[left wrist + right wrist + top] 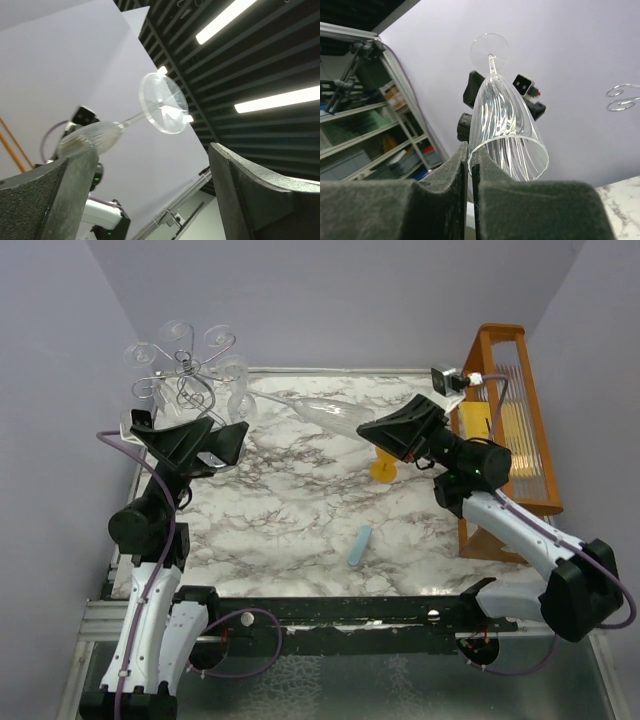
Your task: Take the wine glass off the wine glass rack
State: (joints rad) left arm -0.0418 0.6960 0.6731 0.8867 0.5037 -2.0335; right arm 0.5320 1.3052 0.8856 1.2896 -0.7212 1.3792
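i see the marble table with the wine glass rack at its far left corner. my left tool hangs spread wide beside the rack, gripping nothing. my right tool, toward the far right corner, pinches the rim of the wine glass, which lies nearly level in the air, foot toward the rack.

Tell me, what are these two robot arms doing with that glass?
The right gripper is shut on the rim of a wine glass, holding it on its side above the marble table. The left gripper hangs open near the glass's foot, beside the silvery wire rack. The foot looks free of its wires.
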